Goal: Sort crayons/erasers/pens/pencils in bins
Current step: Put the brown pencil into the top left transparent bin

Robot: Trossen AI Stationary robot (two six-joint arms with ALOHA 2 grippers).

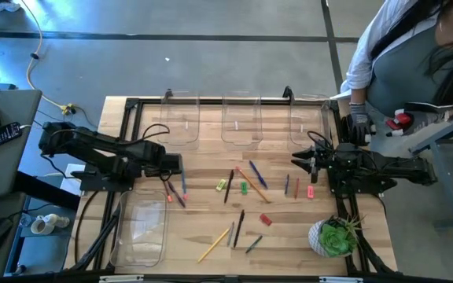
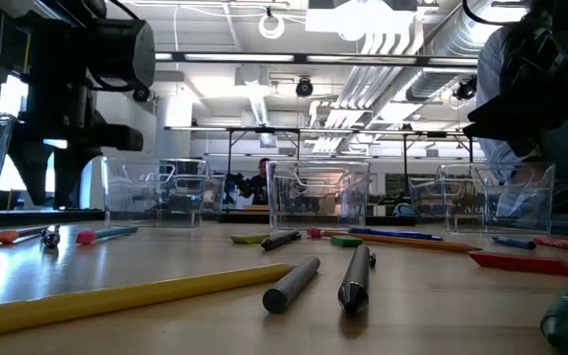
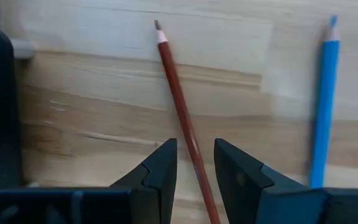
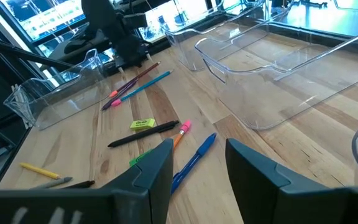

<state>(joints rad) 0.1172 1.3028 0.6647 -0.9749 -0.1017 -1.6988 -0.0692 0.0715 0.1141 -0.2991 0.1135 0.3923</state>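
Note:
My left gripper (image 3: 195, 163) is open and points down over a red-brown pencil (image 3: 180, 106) that lies flat on the table; its fingers stand on either side of the pencil without touching it. A blue pencil (image 3: 323, 93) lies beside it. In the high view this gripper (image 1: 171, 174) is at the table's left, between the far bins and the long bin (image 1: 140, 228). My right gripper (image 4: 197, 168) is open and empty above the table's right part (image 1: 299, 162). Pens, pencils and erasers lie scattered mid-table.
Three clear bins (image 1: 241, 118) stand along the far edge. A potted plant (image 1: 335, 237) stands near right. A yellow pencil (image 1: 213, 244), a black pen (image 1: 229, 187), a blue pen (image 1: 258, 174) and small erasers (image 1: 244, 187) lie mid-table. A person's gloved hand (image 1: 359, 123) is at the far right.

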